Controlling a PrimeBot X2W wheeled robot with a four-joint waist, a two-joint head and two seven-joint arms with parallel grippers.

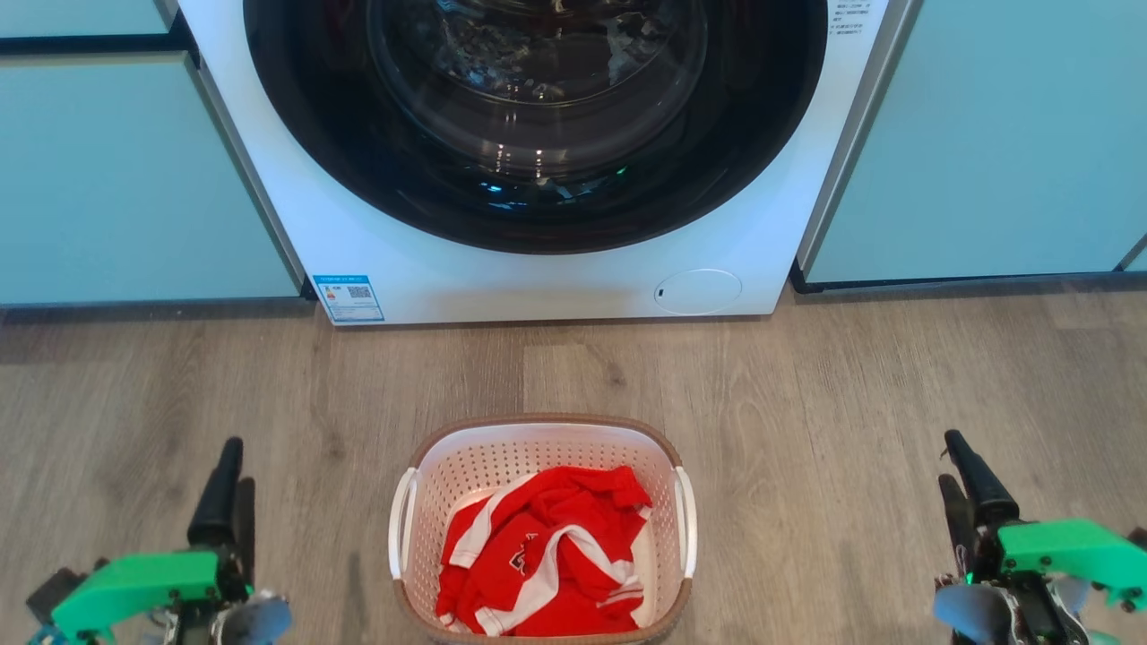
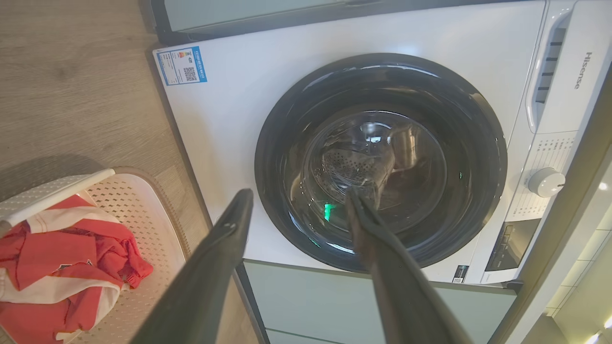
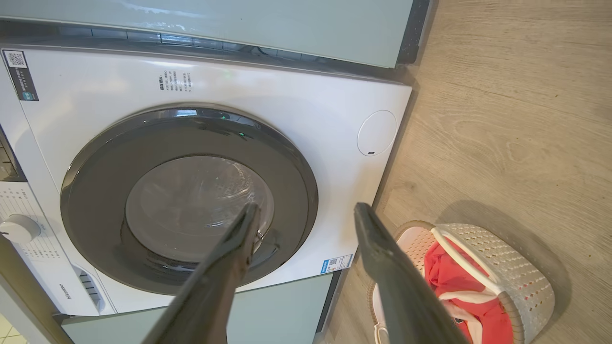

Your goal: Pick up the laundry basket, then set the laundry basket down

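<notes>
The laundry basket (image 1: 538,451) stands on the wooden floor in front of the washing machine, cream-white and perforated, with a brown rim and white side handles. A red and white garment (image 1: 547,555) lies inside it. My left gripper (image 1: 235,466) hangs open well to the basket's left, and my right gripper (image 1: 952,461) hangs open far off to its right; neither touches it. In the left wrist view the spread fingers of the left gripper (image 2: 300,196) point at the machine door, with the basket (image 2: 153,224) at the lower left. In the right wrist view the right gripper (image 3: 307,208) is empty, with the basket (image 3: 511,267) at the lower right.
A white front-loading washing machine (image 1: 538,278) with a dark round door stands behind the basket, set between pale green cabinets (image 1: 116,179). Bare wooden floor (image 1: 806,403) lies between machine and basket and on both sides of the basket.
</notes>
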